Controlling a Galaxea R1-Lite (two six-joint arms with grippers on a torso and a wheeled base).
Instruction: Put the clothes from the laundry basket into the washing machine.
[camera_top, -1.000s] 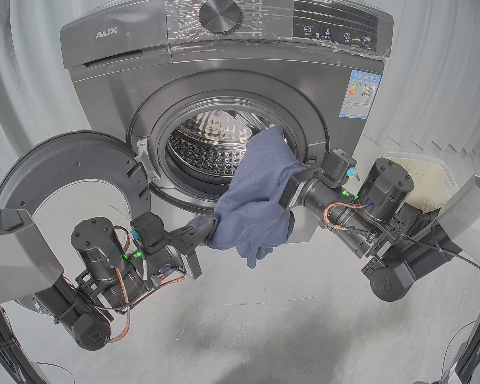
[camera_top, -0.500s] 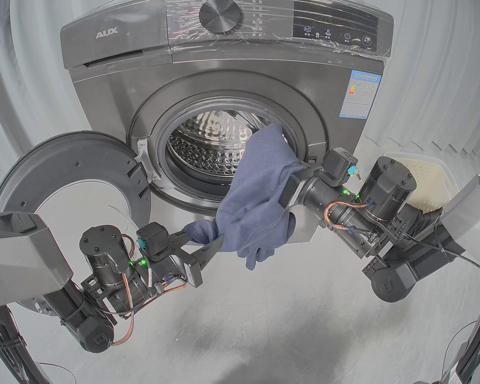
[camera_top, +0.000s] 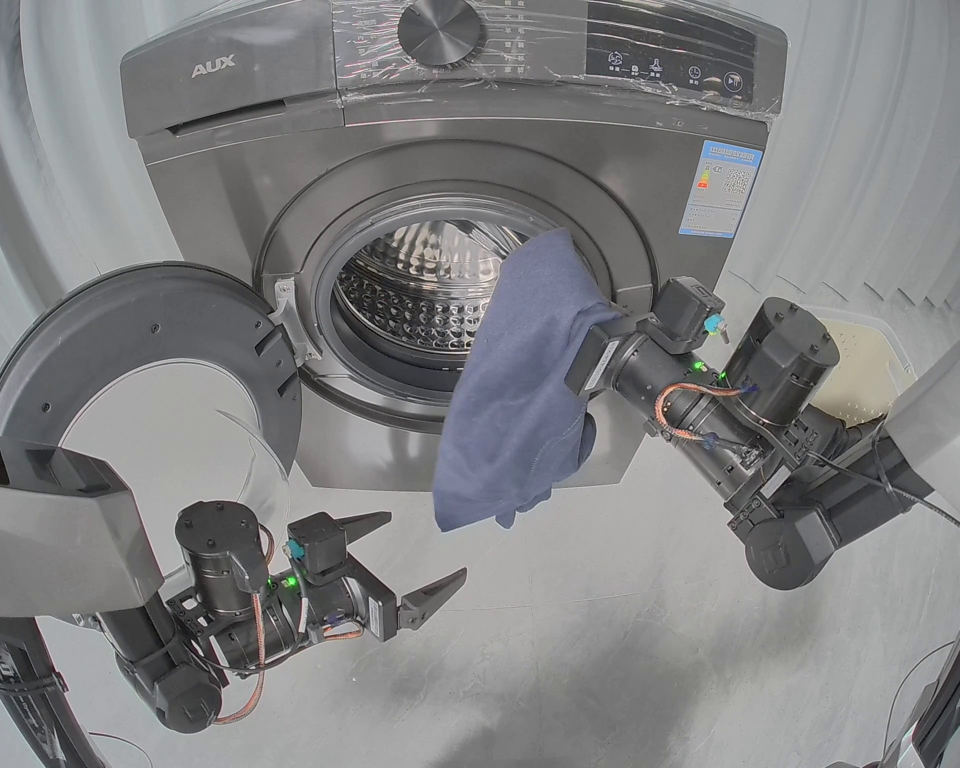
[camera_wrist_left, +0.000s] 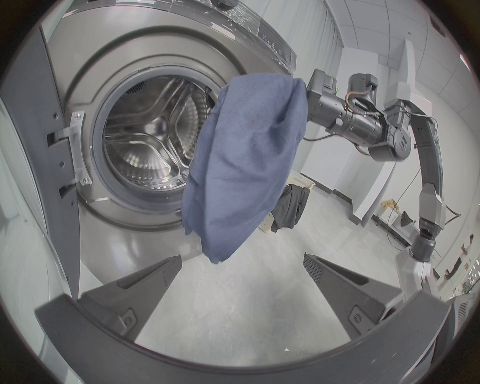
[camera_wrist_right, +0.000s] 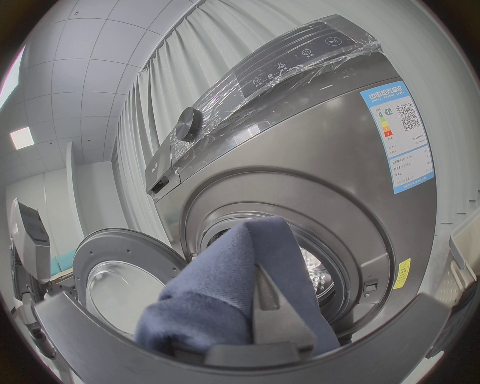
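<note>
One blue garment (camera_top: 520, 390) is in transit, and more of the load is still to come.

**Head view.** The garment hangs at frame centre from the right gripper (camera_top: 572, 318), which is clamped on its top fold at the mouth of the washing machine (camera_top: 450, 150). Most of the cloth dangles outside, below the opening of the drum (camera_top: 420, 285). The door (camera_top: 150, 340) stands swung open at left. The left gripper (camera_top: 425, 545), lower left, has its jaws spread and holds nothing. The laundry basket (camera_top: 865, 360) sits at the right edge behind the right arm. Print present but not transcribed: a logo on the detergent-drawer panel (camera_top: 213, 67), icons on the control panel (camera_top: 665, 60), and a blue energy label (camera_top: 720, 190) with a QR code.

**Left wrist view.** The drum looks empty, and a dark garment (camera_wrist_left: 292, 206) drapes over the basket rim. On this evidence no item is yet loaded and at least one more remains.

**Right wrist view.** One finger (camera_wrist_right: 272, 310) presses into the blue cloth. A yellow sticker (camera_wrist_right: 401, 273) sits beside the door opening.
</note>
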